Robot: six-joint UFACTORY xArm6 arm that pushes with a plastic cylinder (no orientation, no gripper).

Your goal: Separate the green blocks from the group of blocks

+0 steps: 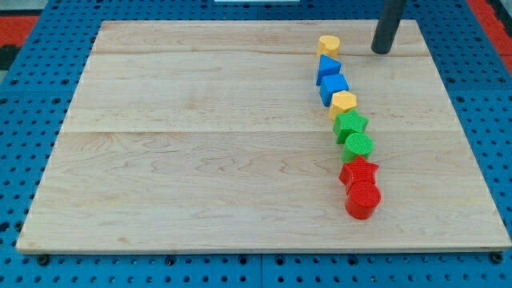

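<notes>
Green is what you are after, and both green pieces sit inside a single file of eight blocks running down the wooden board (200, 160), nearer its right edge than its left. From the far end towards the near edge the file reads: yellow heart block (328, 45), blue block (327, 70) of unclear shape, blue cube (334, 86), yellow hexagonal block (344, 102), green star block (350, 125), green cylinder (358, 146), red star block (358, 172), red cylinder (362, 199). Each seems to touch the next, so the greens are hemmed in by yellow on the far side and red on the near side.

You should expect them to handle as light, rigid plastic pieces that slide readily on smooth wood and do not deform. The cylinder may roll off a glancing contact, and the star's points may catch its neighbours. Since nothing can be grasped, push each one on its flat side face, square through its middle, sending it sideways out of the file.

Further right, near the board's far right corner, my tip (382, 51) stands apart from every block. The yellow heart block is nearest. It is a plain rod with nothing to open or close, and it touches no block.
</notes>
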